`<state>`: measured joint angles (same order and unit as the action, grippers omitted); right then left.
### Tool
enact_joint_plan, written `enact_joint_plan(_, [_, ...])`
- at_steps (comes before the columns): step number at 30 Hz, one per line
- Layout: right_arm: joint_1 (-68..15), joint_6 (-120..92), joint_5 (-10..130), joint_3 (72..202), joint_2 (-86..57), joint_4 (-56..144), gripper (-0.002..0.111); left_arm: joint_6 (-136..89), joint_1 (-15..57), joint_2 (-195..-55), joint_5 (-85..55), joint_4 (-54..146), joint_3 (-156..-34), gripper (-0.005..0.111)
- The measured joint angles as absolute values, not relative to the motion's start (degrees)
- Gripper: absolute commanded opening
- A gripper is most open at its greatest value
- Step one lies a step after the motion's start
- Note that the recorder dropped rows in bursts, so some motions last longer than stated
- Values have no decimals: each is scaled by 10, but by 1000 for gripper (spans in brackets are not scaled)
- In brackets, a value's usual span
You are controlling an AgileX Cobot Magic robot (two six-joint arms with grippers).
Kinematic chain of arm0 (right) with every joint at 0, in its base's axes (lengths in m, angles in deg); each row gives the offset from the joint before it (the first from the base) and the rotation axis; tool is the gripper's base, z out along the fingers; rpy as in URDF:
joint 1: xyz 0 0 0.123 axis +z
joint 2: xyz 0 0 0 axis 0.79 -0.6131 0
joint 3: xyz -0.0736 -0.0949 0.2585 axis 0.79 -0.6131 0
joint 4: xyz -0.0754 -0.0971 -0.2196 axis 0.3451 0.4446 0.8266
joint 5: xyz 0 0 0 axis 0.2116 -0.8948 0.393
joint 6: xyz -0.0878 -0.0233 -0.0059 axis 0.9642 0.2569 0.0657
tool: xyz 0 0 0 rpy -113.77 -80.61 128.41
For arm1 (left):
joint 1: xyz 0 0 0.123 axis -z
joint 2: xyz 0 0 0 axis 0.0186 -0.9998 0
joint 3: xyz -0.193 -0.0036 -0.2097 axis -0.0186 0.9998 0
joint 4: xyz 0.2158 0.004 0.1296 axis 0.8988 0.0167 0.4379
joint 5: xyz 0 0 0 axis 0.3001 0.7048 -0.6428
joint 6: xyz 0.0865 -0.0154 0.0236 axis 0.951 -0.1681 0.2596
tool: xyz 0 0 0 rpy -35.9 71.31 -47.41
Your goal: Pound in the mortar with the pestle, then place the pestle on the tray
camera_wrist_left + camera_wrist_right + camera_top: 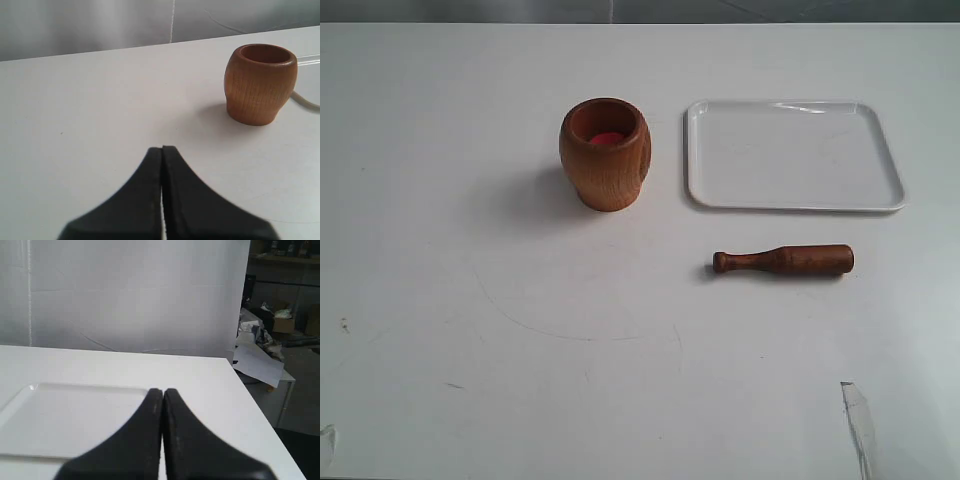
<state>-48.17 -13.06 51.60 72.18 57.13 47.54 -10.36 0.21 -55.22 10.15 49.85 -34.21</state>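
The light brown wooden mortar (605, 152) stands upright on the white table, reddish inside; it also shows in the left wrist view as the mortar (260, 83), well away from my left gripper (162, 148), which is shut on nothing. The dark reddish-brown pestle (783, 260) lies flat on the table in front of the white tray (793, 154), knob pointing left. The tray (65, 420) lies under and ahead of my right gripper (163, 390), which is shut and empty. Neither gripper appears in the exterior view.
The white table (470, 330) carries faint scuffs and a curved scratch. A strip of clear tape (858, 418) sticks to it at the front right. Beyond the table's edge in the right wrist view is a cluttered side table with a box and papers.
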Motion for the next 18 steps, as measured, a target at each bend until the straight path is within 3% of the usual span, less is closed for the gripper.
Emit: enact_joint_plan(18, [-482, -134, 522, 722, 571, 413, 0, -104, 2, -552, 101, 499, -342, 0])
